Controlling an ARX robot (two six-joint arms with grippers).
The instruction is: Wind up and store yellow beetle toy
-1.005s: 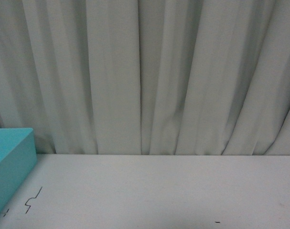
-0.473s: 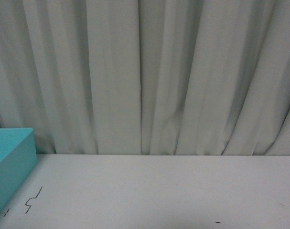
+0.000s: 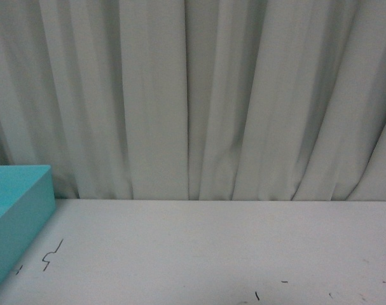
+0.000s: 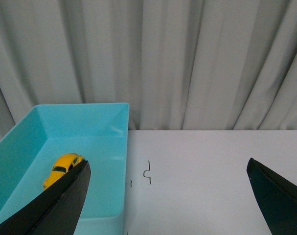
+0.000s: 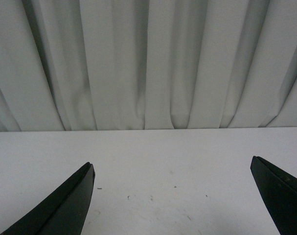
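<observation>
The yellow beetle toy (image 4: 62, 168) lies inside the turquoise bin (image 4: 116, 161), on its floor, partly hidden behind one black finger of my left gripper. My left gripper (image 4: 168, 169) is open and empty, its fingers wide apart astride the bin's right edge, one over the bin and the other over the white table. My right gripper (image 5: 171, 169) is open and empty over bare white table. In the front view only a corner of the turquoise bin (image 3: 21, 216) shows at the left edge; the toy and both grippers are out of that view.
A white table (image 3: 212, 254) with small black pen marks (image 3: 51, 254) runs to a pale pleated curtain (image 3: 193, 95) close behind it. The bin stands at the table's left side.
The front view has shifted slightly: the bin and the pen marks sit a little further right and higher than before. Nothing on the table has moved.
</observation>
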